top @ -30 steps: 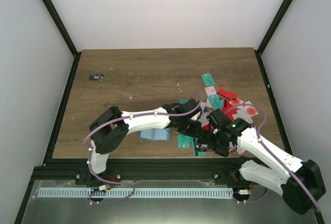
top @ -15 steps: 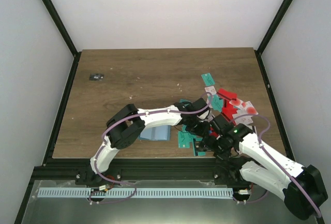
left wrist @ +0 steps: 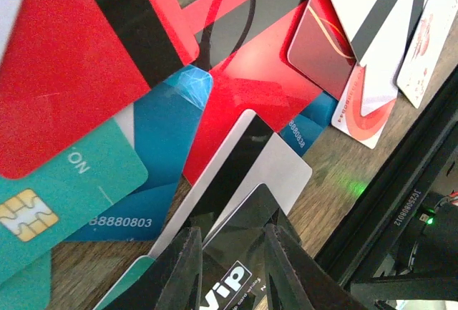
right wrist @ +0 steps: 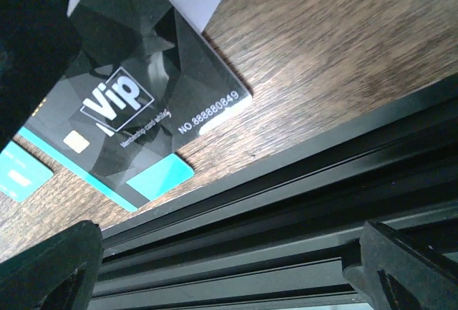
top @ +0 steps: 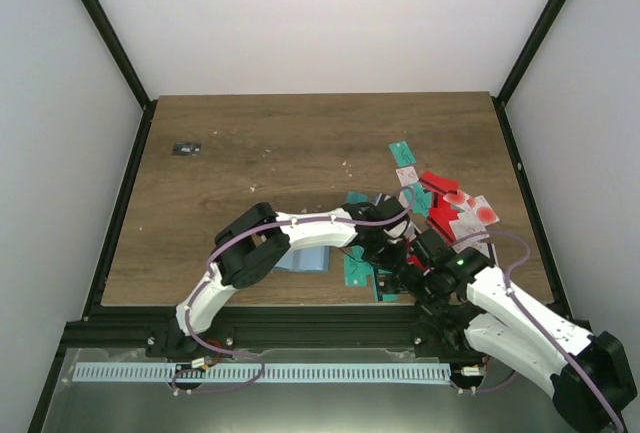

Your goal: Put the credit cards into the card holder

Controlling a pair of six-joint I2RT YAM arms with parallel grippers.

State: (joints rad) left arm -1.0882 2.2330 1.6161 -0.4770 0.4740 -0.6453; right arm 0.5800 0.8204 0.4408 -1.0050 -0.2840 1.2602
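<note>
The credit cards (top: 445,208) lie in a loose heap at the right, red, white and teal. The blue-grey card holder (top: 303,259) lies flat near the front edge, partly under my left arm. My left gripper (top: 387,249) reaches over the heap's near end. In the left wrist view its jaws stand a little apart, and the gripper (left wrist: 232,270) sits low over a black VIP card (left wrist: 243,249) that lies flat under the tips. My right gripper (top: 402,279) is wide open and empty beside it, over the front rail (right wrist: 286,217). The VIP card (right wrist: 136,102) rests on a teal card (right wrist: 161,177).
A tiny black object with white marks (top: 185,149) sits far left at the back. Black frame posts and white walls close in the table (top: 260,153). Several teal cards (top: 357,268) lie between the holder and my grippers. The black front rail runs right under my right gripper.
My left arm has stretched further right and nearer, bringing its gripper down onto the black VIP card. My right gripper has shifted slightly toward the front rail.
</note>
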